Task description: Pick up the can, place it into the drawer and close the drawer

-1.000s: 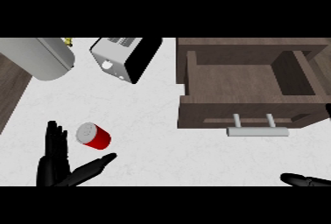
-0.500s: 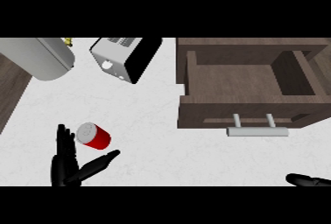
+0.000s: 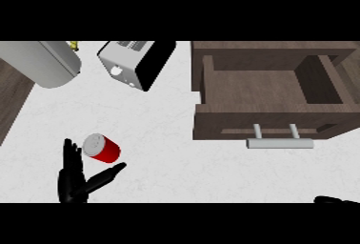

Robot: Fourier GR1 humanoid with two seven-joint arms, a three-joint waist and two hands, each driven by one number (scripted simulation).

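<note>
Our left hand (image 3: 75,178) lies open low on the counter (image 3: 169,157), fingers straight and thumb spread, and the red can (image 3: 103,147) stands just ahead, between fingers and thumb, not gripped. Of our right hand (image 3: 336,200) only a tip shows at the lower edge, so we cannot tell its state. Farther ahead and to the right, the drawer (image 3: 271,102) stands open with its handle (image 3: 279,142) toward us; beyond the can sits a toaster (image 3: 130,64).

Just above the matt black left hand (image 3: 73,178), the can (image 3: 103,147) looks like glossy red metal with a silvery lid. Table (image 3: 169,157): pale, smooth, stone-like. Drawer (image 3: 271,102): matt brown wood, brushed-metal handle (image 3: 279,143).
</note>
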